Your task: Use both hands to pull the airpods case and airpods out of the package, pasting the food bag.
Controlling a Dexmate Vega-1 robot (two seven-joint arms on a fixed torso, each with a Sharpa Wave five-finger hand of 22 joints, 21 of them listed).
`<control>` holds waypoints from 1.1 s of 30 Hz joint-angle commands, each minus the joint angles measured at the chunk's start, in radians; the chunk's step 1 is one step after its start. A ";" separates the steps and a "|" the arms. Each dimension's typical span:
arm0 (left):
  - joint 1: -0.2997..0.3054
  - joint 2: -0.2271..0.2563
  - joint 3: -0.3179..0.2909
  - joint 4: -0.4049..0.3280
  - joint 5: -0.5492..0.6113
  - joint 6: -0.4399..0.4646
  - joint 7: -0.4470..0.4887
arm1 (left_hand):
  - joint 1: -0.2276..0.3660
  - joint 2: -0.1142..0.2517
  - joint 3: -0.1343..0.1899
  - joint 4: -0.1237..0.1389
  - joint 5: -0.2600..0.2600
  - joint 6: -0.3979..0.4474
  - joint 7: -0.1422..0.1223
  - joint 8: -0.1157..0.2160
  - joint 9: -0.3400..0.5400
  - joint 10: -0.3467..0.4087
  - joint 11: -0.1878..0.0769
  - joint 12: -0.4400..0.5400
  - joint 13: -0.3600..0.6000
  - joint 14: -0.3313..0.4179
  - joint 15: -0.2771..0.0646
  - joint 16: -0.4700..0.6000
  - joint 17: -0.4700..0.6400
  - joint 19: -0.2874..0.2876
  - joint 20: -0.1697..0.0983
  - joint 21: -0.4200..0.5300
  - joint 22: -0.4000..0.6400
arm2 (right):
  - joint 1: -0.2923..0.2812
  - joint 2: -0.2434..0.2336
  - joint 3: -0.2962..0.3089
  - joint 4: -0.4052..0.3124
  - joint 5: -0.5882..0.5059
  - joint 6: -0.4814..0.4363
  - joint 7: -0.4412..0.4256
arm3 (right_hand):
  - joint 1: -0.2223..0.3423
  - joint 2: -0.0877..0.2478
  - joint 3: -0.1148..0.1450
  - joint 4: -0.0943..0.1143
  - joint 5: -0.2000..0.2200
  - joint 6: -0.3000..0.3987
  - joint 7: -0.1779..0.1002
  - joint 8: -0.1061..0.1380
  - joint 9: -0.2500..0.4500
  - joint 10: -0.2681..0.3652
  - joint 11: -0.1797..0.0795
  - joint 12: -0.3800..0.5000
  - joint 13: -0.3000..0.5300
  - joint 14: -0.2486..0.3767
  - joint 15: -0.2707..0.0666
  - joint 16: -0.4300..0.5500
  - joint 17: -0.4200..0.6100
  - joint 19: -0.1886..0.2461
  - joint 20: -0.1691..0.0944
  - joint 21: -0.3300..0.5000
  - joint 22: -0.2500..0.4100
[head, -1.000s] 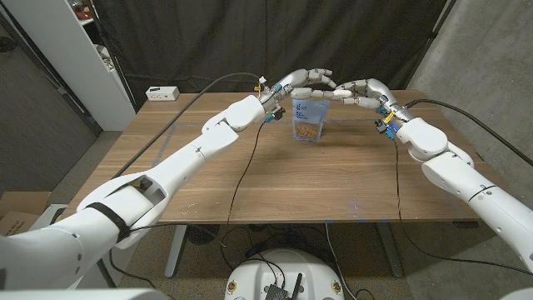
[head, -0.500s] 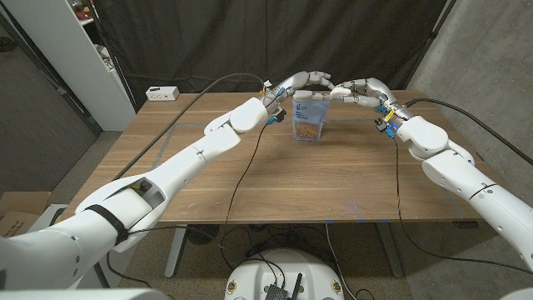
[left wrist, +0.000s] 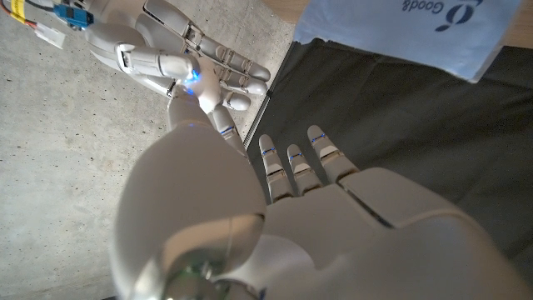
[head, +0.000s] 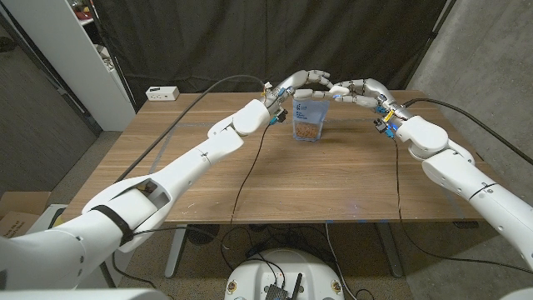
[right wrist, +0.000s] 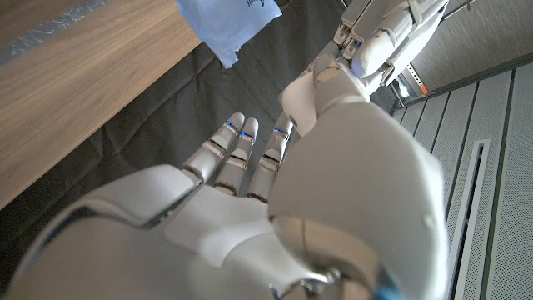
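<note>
The pale blue upright food bag [head: 307, 117] stands on the wooden table [head: 333, 179]. Above its top, the left hand [head: 302, 81] and right hand [head: 356, 88] hover with fingers apart, fingertips nearly meeting, holding a small white object between them.

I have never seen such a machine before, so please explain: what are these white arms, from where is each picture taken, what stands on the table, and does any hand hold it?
The white arms belong to a robot that stands at a wooden table. Each arm ends in a hand with fingers. The wide picture comes from a camera on the robot's head, looking down: its left hand reaches in from the left, its right hand from the right. The other two pictures come from cameras on the wrists, looking along the palm side of each hand, so they appear turned.

A small blue and white bag stands upright far back on the table. Both hands meet just above its top, fingers stretched toward each other. Whether the fingertips pinch the bag's top edge I cannot tell. A white box lies at the far left corner.
</note>
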 commanded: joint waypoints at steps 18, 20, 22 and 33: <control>0.051 -0.103 -0.027 0.153 -0.083 -0.124 0.136 | 0.127 0.068 0.038 -0.025 0.042 0.199 0.043 0.073 0.015 0.157 -0.066 0.047 0.011 0.136 -0.073 0.026 0.008 0.075 -0.018 0.026 0.011 | -0.014 -0.008 0.011 -0.001 0.056 0.026 0.047 | -0.090 0.121 -0.001 0.016 -0.050 -0.106 -0.017 -0.054 0.103 -0.068 0.004 -0.038 0.003 -0.029 -0.144 0.022 0.020 -0.018 -0.016 0.008 0.004; 0.052 -0.121 -0.033 0.186 -0.112 -0.155 0.133 | 0.134 0.068 0.042 -0.024 0.043 0.203 0.045 0.077 0.020 0.171 -0.070 0.050 0.012 0.146 -0.075 0.029 0.009 0.085 -0.020 0.031 0.012 | -0.015 -0.006 0.011 0.000 0.063 0.026 0.050 | -0.092 0.121 0.003 0.017 -0.049 -0.116 -0.028 -0.063 0.101 -0.070 0.005 -0.039 0.003 -0.030 -0.144 0.025 0.023 -0.017 -0.015 0.009 0.004; 0.053 -0.133 -0.038 0.211 -0.138 -0.176 0.124 | 0.136 0.068 0.043 -0.023 0.043 0.206 0.050 0.079 0.022 0.176 -0.076 0.051 0.013 0.152 -0.076 0.031 0.010 0.088 -0.021 0.033 0.013 | -0.016 -0.005 0.012 0.001 0.070 0.026 0.054 | -0.092 0.123 0.006 0.017 -0.048 -0.133 -0.009 -0.072 0.099 -0.080 0.006 -0.044 0.002 -0.033 -0.142 0.025 0.024 -0.017 -0.014 0.010 0.004; 0.053 -0.137 -0.043 0.222 -0.153 -0.161 0.119 | 0.146 0.066 0.048 -0.018 0.042 0.215 0.062 0.085 0.029 0.174 -0.073 0.045 0.015 0.154 -0.081 0.028 0.013 0.092 -0.022 0.036 0.016 | -0.012 0.001 0.013 0.004 0.125 0.016 0.095 | -0.097 0.110 0.008 0.014 -0.044 -0.178 -0.019 -0.103 0.085 -0.109 0.004 -0.056 0.003 -0.048 -0.136 0.023 0.025 -0.018 -0.009 0.012 0.004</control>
